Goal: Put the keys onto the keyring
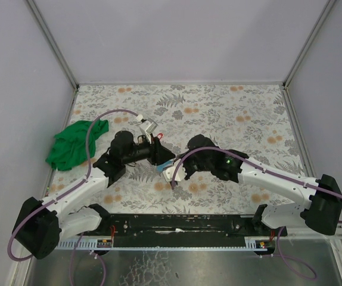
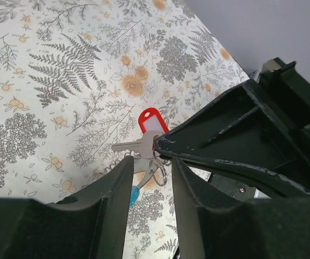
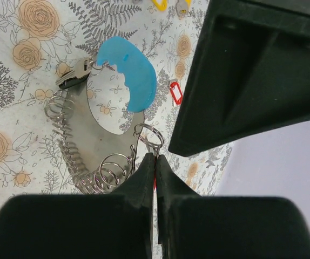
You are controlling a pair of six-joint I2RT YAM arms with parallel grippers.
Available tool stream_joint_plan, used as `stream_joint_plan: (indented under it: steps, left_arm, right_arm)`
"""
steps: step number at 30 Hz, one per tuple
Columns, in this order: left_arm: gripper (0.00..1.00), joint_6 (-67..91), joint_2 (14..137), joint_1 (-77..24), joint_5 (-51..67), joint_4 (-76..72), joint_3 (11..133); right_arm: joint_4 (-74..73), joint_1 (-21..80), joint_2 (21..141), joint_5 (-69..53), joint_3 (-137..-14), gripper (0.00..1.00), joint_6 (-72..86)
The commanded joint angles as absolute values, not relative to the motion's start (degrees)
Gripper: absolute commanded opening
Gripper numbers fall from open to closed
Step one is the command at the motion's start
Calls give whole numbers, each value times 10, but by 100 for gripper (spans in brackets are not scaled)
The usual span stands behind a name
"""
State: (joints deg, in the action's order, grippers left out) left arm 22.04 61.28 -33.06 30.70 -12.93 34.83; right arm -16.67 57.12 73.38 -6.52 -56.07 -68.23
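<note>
From above there are two arms and one crumpled green cloth at the left of the fern-patterned table. The left gripper and right gripper meet tip to tip at mid-table, and one red tag shows just behind them. The keyring itself is too small here to make out. The left wrist view shows one silver key carrying that red oblong tag, with two or three thin wire rings and a scrap of light blue seen through the gap. The left fingers stand a narrow way apart with nothing visibly pinched. The black tip of the right gripper touches the key's head. The right wrist view shows one keyring. It is a large loop, part bright light-blue arc and part grey, with a run of many small wire rings strung along its grey side. One untagged key hangs at the blue end. The right fingers are pressed together on one small split ring at the loop's near edge. Beyond lie one red tag and two yellow tags, the latter at the top edge.
</note>
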Motion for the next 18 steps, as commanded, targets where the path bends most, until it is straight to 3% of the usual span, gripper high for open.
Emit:
stream_joint_plan:
  steps: [1, 14, 18]
  left_arm:
    - [33, 202, 616, -338, 318, -106, 360]
    - [32, 193, 642, -356, 324, -100, 373]
    - [19, 186, 648, -357, 323, -93, 377]
  right_arm:
    - [-159, 577, 735, -76, -593, 0, -667]
    - [-161, 578, 741, -75, -600, 0, -653]
    - [-160, 579, 740, -76, -601, 0, -651]
